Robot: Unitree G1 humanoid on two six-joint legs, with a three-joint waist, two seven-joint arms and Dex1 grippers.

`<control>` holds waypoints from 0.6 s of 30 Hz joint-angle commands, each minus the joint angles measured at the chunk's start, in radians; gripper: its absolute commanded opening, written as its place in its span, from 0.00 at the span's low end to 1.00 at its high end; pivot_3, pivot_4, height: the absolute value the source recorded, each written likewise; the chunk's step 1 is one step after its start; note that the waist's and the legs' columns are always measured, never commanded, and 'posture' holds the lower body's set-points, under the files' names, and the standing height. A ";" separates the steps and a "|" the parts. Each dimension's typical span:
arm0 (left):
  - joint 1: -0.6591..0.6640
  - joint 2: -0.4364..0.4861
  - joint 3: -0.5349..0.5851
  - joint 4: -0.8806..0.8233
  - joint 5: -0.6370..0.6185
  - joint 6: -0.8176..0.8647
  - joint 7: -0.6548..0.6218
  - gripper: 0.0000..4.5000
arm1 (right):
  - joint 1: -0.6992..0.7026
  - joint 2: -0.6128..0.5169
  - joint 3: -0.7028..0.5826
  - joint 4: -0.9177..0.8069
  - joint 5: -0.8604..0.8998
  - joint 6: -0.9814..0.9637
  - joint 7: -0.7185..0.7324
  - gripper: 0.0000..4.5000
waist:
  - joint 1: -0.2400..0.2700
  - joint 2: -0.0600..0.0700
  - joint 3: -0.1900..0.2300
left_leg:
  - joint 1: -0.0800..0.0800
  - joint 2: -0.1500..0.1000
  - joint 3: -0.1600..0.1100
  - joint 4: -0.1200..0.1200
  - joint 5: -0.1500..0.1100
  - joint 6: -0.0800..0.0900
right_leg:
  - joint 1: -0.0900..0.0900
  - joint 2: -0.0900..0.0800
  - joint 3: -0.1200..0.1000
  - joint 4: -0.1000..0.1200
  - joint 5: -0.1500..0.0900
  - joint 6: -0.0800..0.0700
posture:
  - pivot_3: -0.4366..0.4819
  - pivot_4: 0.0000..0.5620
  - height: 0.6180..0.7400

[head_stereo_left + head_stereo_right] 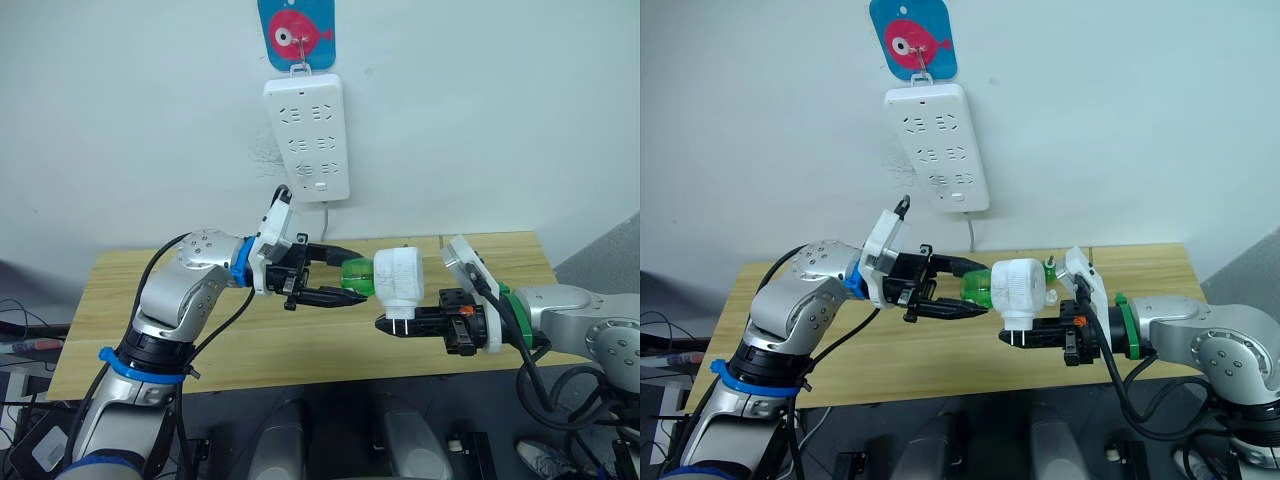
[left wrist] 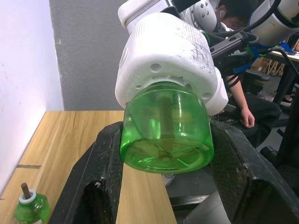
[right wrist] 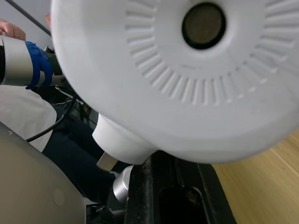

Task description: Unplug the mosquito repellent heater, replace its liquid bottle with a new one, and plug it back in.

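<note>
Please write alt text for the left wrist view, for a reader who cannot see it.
Two black fingers clamp a green translucent liquid bottle still seated in the white rounded plastic heater. A second green bottle stands on the light wooden table.

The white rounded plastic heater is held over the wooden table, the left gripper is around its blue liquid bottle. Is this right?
Not quite: the translucent plastic liquid bottle is green, not blue, as the left wrist view shows. The rest holds: the white rounded plastic heater is over the wooden table, with the left gripper around the bottle.
</note>
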 commanded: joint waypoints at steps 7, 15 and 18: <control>-0.004 0.024 0.013 -0.003 -0.023 0.151 0.049 0.50 | 0.155 -0.139 0.079 -0.078 -0.381 -0.359 0.205 0.12 | 0.000 0.000 0.000 | 0.000 0.000 0.000 0.000 0.000 0.000 | 0.000 0.000 0.000 -0.001 0.000 0.000 | 0.30 0.38 1.00; -0.006 0.134 0.034 0.054 -0.224 0.556 -0.021 0.50 | 0.231 -0.185 0.027 0.058 -0.757 -0.929 0.351 0.74 | -0.004 0.000 0.000 | 0.001 0.000 0.000 0.000 0.000 0.000 | 0.000 0.001 0.000 0.000 0.000 0.001 | 0.28 0.38 1.00; -0.021 0.147 0.020 0.081 -0.242 0.612 -0.046 0.50 | 0.216 -0.169 0.005 0.104 -0.827 -1.121 0.385 0.97 | -0.003 0.000 0.000 | 0.001 0.000 0.000 0.000 0.000 -0.001 | 0.000 0.001 0.000 0.000 0.000 0.001 | 0.26 0.38 1.00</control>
